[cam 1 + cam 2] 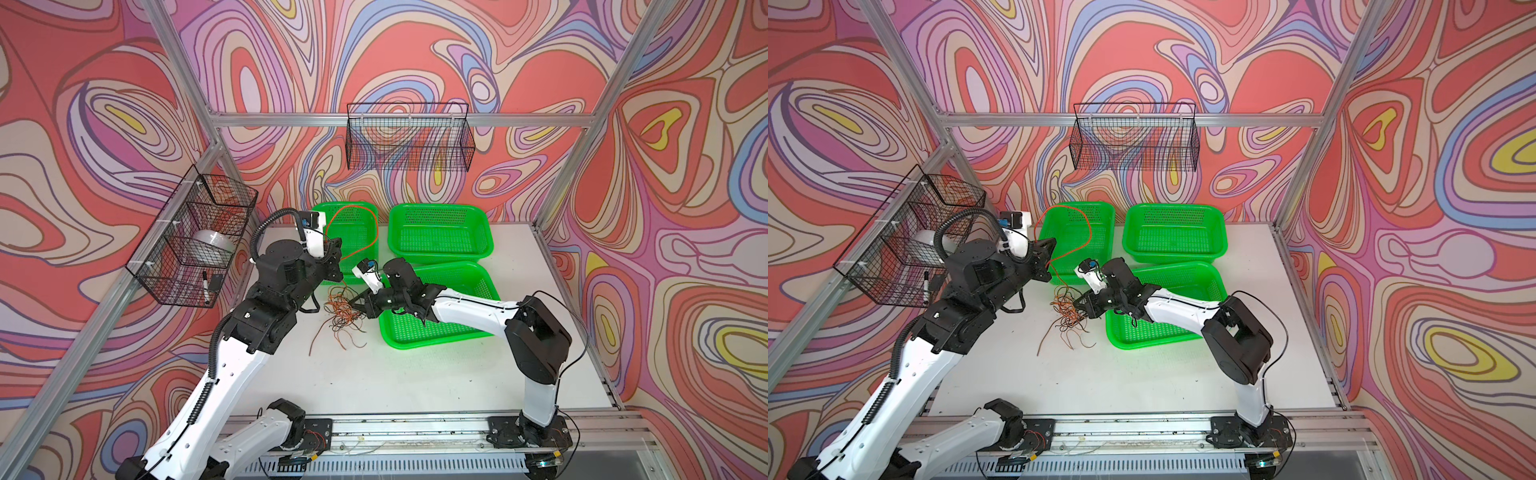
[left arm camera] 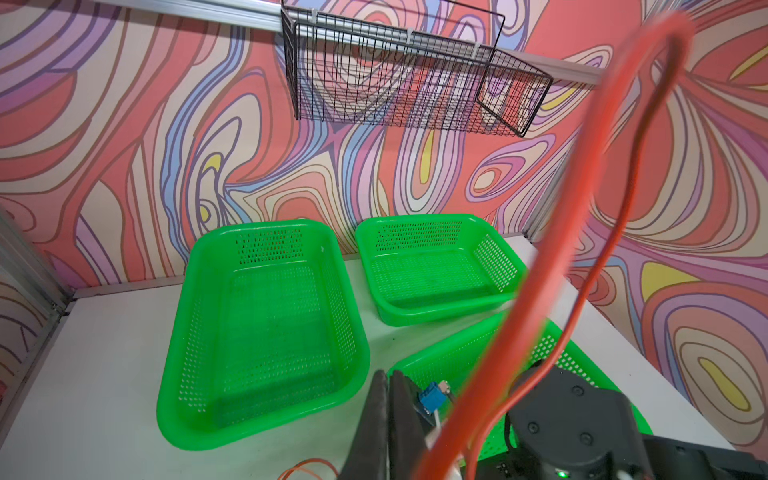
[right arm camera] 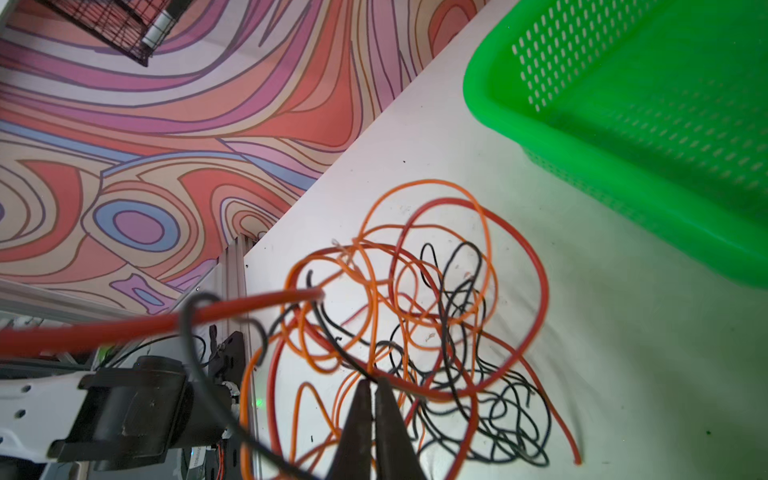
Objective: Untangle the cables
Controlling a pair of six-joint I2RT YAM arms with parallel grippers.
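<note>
Your right claw, pressed together, pinches a strand of the cables heaped on the surface, just beside the nearest basket. Your left claw, also pressed together, holds a red cable looping over the rear basket. Bare surface lies toward the arm bases.

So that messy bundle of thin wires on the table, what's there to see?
The cables are thin, flexible wires in orange, dark red and black, looped over each other in a loose tangle on the white table, beside a green basket. The right tool is shut on strands at its edge; one red strand arcs up through the air from the shut left tool.
</note>
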